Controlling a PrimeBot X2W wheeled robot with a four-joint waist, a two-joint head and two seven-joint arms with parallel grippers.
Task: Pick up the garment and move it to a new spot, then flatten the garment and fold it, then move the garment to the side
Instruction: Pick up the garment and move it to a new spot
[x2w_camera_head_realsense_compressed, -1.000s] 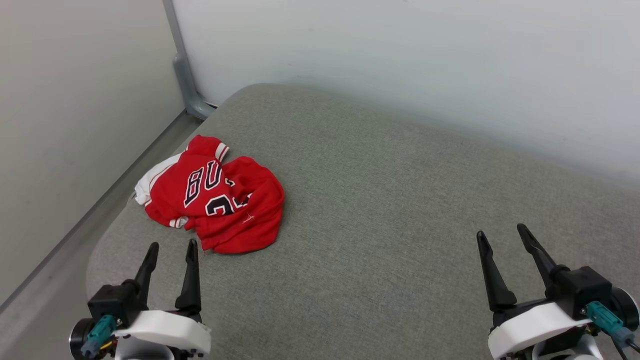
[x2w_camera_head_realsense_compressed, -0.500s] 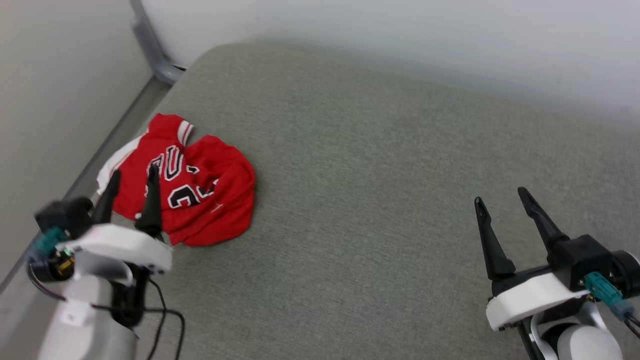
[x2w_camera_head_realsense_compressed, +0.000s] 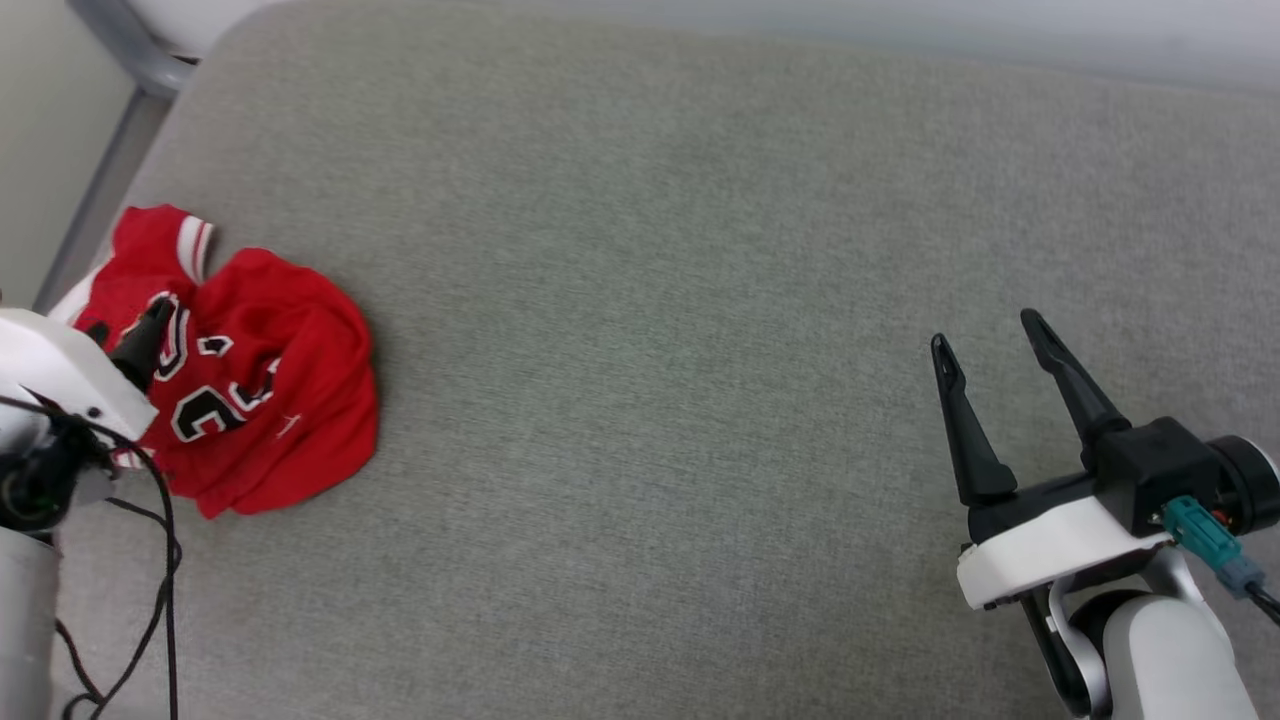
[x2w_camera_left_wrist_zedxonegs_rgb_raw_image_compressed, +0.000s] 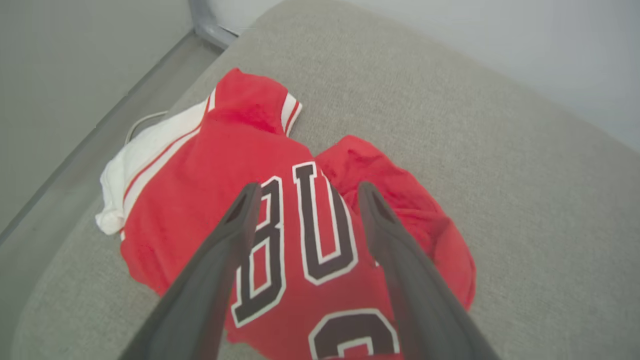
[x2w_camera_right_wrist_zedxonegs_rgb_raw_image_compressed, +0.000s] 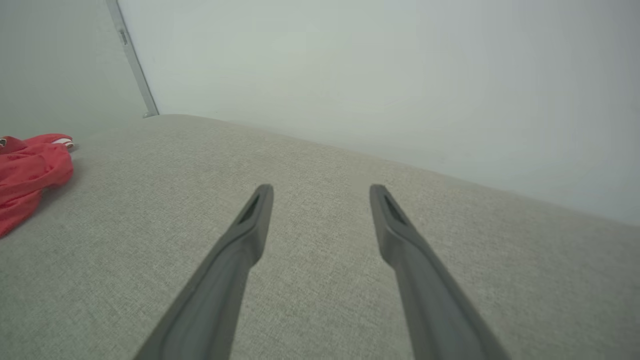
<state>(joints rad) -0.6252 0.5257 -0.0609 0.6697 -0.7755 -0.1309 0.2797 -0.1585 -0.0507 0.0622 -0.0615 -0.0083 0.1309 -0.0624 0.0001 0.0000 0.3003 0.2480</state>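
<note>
The left gripper hangs spread wide and empty over the garment, its two dark tapered fingers framing the black, white-outlined lettering on the chest; whether the tips touch the cloth cannot be told. The right gripper is likewise wide open with nothing in it, poised above bare cushion well apart from the shirt. This looks like the very first step, the pick-up, not yet made. The next move probably calls for the left fingers to sink into the heap and pinch a raised fold, not flat cloth. The garment lies crumpled near the cushion's left edge: soft red jersey knit, bunched into rounded folds, with a white sleeve and striped trim spilling toward the rim. Under it the cushion is a grey, coarsely woven, gently padded surface with rounded corners, against a smooth pale wall.
</note>
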